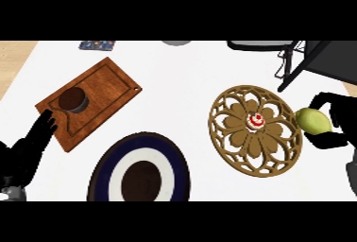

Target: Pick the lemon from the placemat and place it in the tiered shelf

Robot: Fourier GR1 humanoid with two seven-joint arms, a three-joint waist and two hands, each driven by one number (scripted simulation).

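Right hand at right edge, black fingers and thumb curled round the lemon, clamped on it. Lemon yellow-green, oval, smooth, off the placemat, just beside its right rim. Placemat round, tan, openwork petal pattern, small red-and-white mark in centre, lies flat on white surface. Left hand at lower left, fingers straight and a little apart, pointing up, tips at corner of wooden board, holds nothing. Board rectangular, brown, grooved edge, tilted, dark round cup on it. Round plate at bottom, dark blue rim, white ring, dark brown centre. Black wire frame of tiered shelf top right
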